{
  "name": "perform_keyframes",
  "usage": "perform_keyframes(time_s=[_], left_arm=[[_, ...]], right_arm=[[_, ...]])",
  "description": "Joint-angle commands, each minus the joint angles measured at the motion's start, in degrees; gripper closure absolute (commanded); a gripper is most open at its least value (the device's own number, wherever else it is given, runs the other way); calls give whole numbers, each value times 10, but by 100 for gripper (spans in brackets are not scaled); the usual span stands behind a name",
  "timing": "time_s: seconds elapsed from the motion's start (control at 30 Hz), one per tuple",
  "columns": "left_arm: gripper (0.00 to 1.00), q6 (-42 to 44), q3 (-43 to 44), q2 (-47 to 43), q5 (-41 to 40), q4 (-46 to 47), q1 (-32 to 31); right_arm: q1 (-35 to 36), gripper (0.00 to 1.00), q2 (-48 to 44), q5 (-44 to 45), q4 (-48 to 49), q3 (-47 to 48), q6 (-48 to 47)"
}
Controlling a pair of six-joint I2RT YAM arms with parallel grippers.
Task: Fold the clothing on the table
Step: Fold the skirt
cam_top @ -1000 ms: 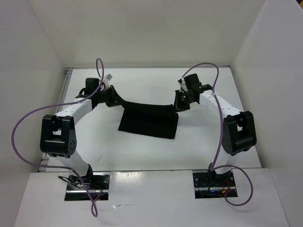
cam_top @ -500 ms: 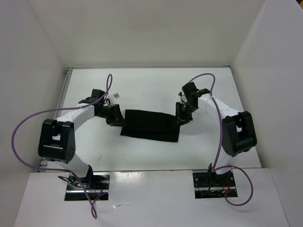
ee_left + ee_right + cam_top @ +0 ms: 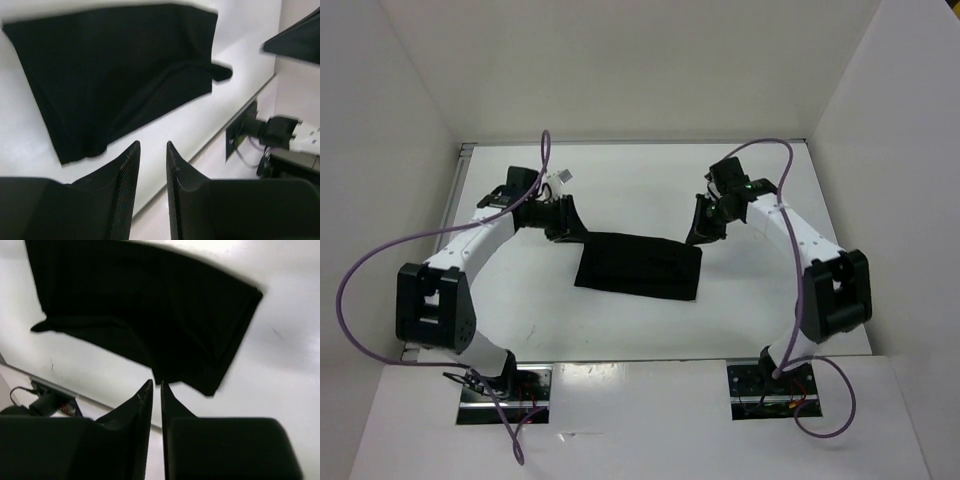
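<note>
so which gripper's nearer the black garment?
Right, narrowly: right gripper hangs over the far-right corner of the black garment; left gripper sits just off its far-left corner, over table.

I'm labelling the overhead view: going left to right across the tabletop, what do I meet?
left gripper → clothing, lying flat on the table → right gripper
</note>
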Motion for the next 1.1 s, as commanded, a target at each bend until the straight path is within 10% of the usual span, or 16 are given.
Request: perform_keyframes(time_s=[0.0, 0.23, 0.83, 1.07], left_arm=[[65, -37, 50, 67, -5, 87, -1], [100, -52, 143, 226, -2, 131, -6], [100, -28, 141, 330, -40, 108, -35], [100, -28, 136, 341, -40, 119, -45]], right_arm=[[9, 86, 72, -3, 105, 12, 35], [27, 92, 183, -16, 152, 83, 40], [147, 93, 257, -87, 177, 55, 41], [219, 93, 98, -110, 58, -7, 16]])
